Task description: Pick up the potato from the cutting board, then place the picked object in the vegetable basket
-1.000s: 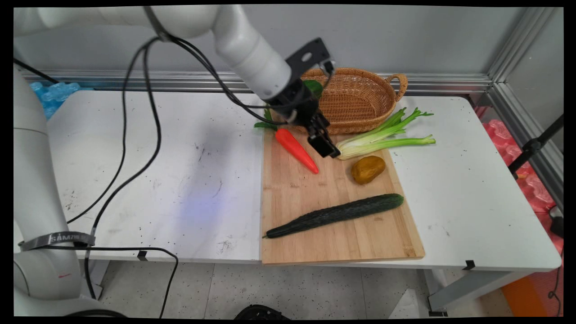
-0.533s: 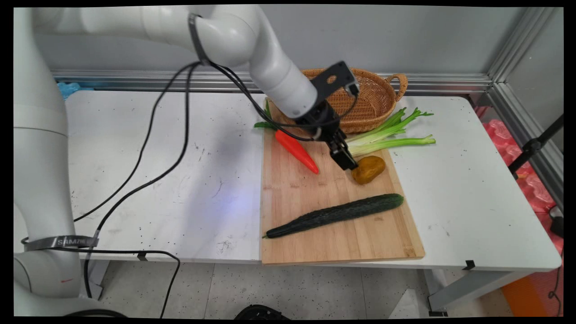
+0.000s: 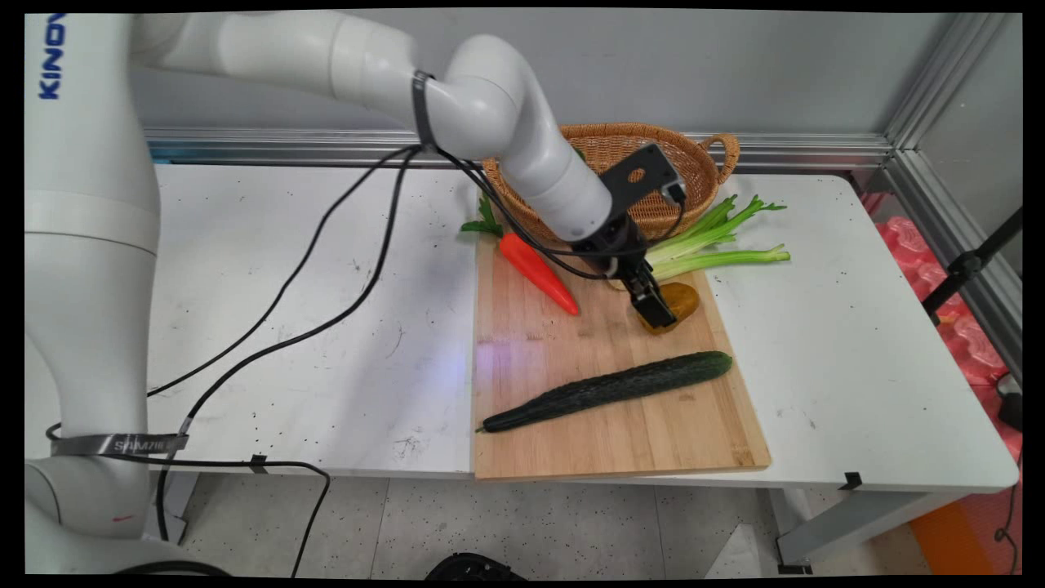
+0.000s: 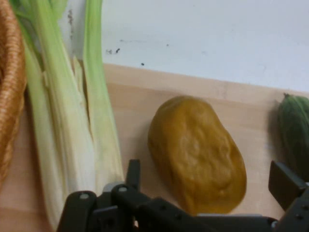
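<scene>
Black in finish, the two-finger gripper (image 3: 655, 308) is positioned low over the wooden cutting board (image 3: 604, 408), directly at the yellow-brown potato (image 3: 682, 298). In the hand view the gripper (image 4: 207, 186) is seen with its fingers (image 4: 285, 183) spread wide, one on each side of the potato (image 4: 195, 152), and no contact between pads and potato can be confirmed. The potato is located on the far right part of the cutting board (image 4: 140, 96), near its right edge. Just beyond the potato, a bunch of celery (image 3: 710, 245) is laid partly on the board and partly on the white table (image 3: 857, 343), its leafy ends directed to the right; in the hand view the pale celery (image 4: 72, 130) stalks are shown just beside the potato but apart from it. A woven wicker basket (image 3: 694, 163) is placed at the far edge of the board, behind the arm. An orange carrot (image 3: 539, 273) is laid diagonally on the board's far left part, well apart from the potato. A dark green cucumber (image 3: 608, 388) is laid across the middle of the board, nearer the camera than the potato, and its end (image 4: 294, 130) is visible at the right of the hand view. Black cables (image 3: 326, 245) are draped from the arm down across the left of the table.
</scene>
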